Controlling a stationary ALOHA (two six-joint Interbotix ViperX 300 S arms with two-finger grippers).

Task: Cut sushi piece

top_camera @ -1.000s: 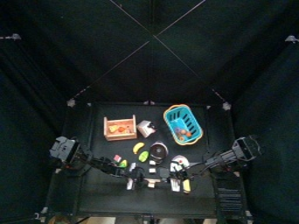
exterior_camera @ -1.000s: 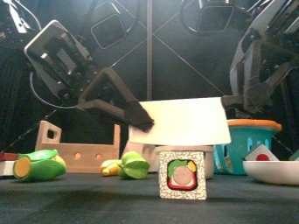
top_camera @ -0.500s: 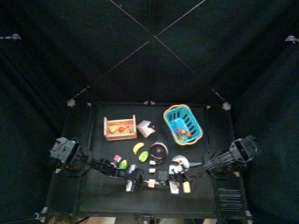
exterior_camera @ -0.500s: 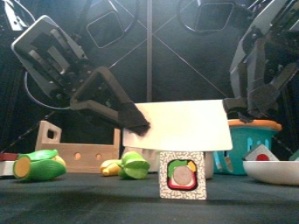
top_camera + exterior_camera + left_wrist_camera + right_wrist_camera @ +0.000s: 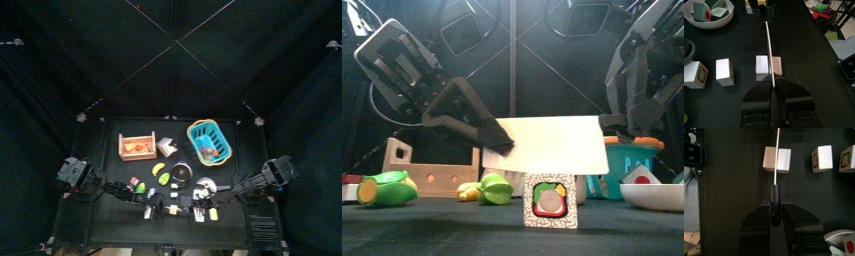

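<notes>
A white cleaver blade (image 5: 549,141) hangs level just above an upright sushi piece (image 5: 552,199) with a pink and green filling. My left gripper (image 5: 492,135) is shut on the blade's left end. My right gripper (image 5: 613,125) is shut on the black handle (image 5: 774,195) at its right end. In the left wrist view the blade (image 5: 768,47) runs edge-on across the white and tan piece (image 5: 769,67). In the right wrist view the blade (image 5: 777,153) crosses the same piece (image 5: 777,159).
Two more sushi pieces (image 5: 724,71) (image 5: 697,74) stand beside the cut one. A white bowl (image 5: 656,192) of pieces is at the right, with a blue basket (image 5: 629,160) behind it. A wooden crate (image 5: 425,172) and green toy food (image 5: 389,188) are at the left.
My left arm has moved slightly down and sideways. The blade has sunk slightly toward the sushi piece. Both grippers keep their hold.
</notes>
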